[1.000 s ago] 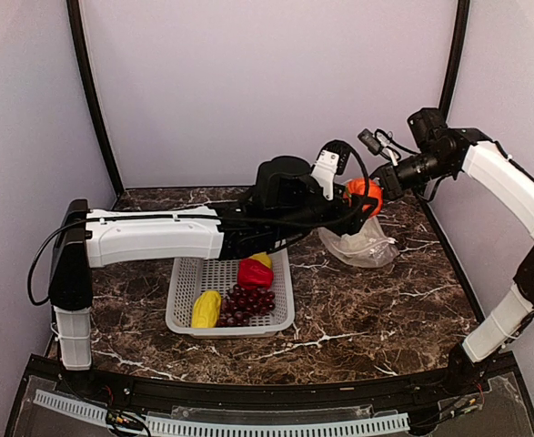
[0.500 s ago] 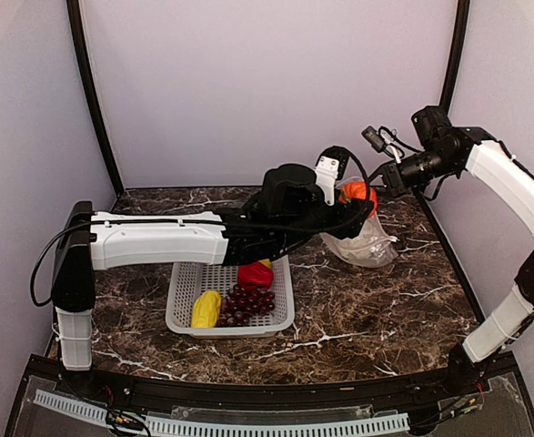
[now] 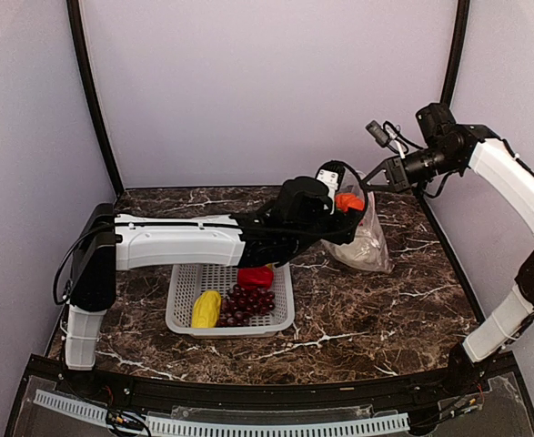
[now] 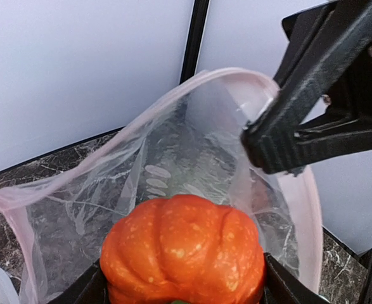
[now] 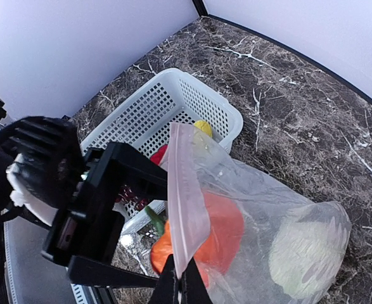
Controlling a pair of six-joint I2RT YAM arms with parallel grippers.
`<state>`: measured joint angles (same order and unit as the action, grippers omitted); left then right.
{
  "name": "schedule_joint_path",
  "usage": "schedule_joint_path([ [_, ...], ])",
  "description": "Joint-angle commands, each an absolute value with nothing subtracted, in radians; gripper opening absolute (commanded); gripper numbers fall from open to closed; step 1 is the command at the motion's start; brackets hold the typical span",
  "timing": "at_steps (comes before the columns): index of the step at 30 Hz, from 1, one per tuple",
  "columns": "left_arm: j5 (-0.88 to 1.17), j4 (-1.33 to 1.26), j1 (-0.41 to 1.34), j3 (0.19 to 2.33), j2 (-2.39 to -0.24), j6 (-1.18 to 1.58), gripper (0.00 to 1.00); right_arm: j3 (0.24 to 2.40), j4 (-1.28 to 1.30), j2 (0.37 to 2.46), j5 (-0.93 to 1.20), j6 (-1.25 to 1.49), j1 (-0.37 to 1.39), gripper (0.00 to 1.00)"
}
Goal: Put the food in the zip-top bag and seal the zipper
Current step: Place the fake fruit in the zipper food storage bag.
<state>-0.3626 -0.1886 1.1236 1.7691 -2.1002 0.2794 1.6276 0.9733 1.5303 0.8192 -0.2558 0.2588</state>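
My left gripper (image 3: 347,202) is shut on the orange tomato (image 4: 184,250) and holds it in the open mouth of the zip-top bag (image 3: 365,238). The tomato also shows in the right wrist view (image 5: 218,237), partly inside the bag (image 5: 281,221). My right gripper (image 5: 180,282) is shut on the pinkish zipper strip (image 5: 186,196) and holds the mouth up; its black fingers (image 4: 312,123) show in the left wrist view. The white-green cauliflower (image 5: 306,253) lies at the bag's bottom. Red pepper (image 3: 255,277), grape bunch (image 3: 246,304) and a yellow piece (image 3: 206,309) lie in the basket.
The grey-white perforated basket (image 3: 186,278) stands on the marble table left of the bag. A second yellow piece (image 5: 202,127) shows at the basket's far end. Purple walls and black corner posts close in the back and sides.
My left gripper has moved down and slightly left with the tomato, from above the bag into its mouth. My right gripper has lifted the bag's edge, and the bag stands taller.
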Motion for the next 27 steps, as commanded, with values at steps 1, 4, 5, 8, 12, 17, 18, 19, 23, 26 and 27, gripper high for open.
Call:
schedule_joint_path([
  [1,-0.375,-0.133,1.103,1.845,-2.148,0.327,0.35,1.604,0.971,1.479,0.862,-0.256,0.258,0.0],
  [4,-0.352,-0.127,1.099,1.884,-2.172,0.325,0.52,1.585,0.969,1.477,0.862,-0.259,0.258,0.0],
  [5,-0.338,-0.124,1.098,1.902,-2.179,0.318,0.6,1.579,0.967,1.476,0.86,-0.257,0.258,0.0],
  [8,-0.317,-0.104,1.099,1.933,-2.18,0.307,0.88,1.575,0.962,1.479,0.853,-0.258,0.258,0.0],
  [12,-0.322,-0.061,1.1,1.951,-2.168,0.296,0.99,1.591,0.96,1.486,0.859,-0.251,0.256,0.0],
  [17,-0.299,-0.097,1.106,1.898,-2.109,0.299,0.99,1.612,0.96,1.5,0.855,-0.246,0.244,0.0],
  [18,-0.294,-0.112,1.108,1.88,-2.093,0.298,0.99,1.611,0.96,1.503,0.854,-0.246,0.243,0.0],
  [19,-0.287,-0.118,1.111,1.872,-2.083,0.297,0.99,1.61,0.96,1.504,0.856,-0.245,0.24,0.0],
  [23,-0.256,-0.186,1.127,1.799,-2.019,0.281,0.99,1.601,0.952,1.507,0.851,-0.246,0.231,0.0],
  [26,-0.245,-0.192,1.144,1.776,-1.964,0.263,0.99,1.595,0.944,1.508,0.844,-0.248,0.229,0.0],
  [27,-0.24,-0.177,1.148,1.774,-1.953,0.255,0.99,1.593,0.943,1.508,0.842,-0.248,0.227,0.0],
])
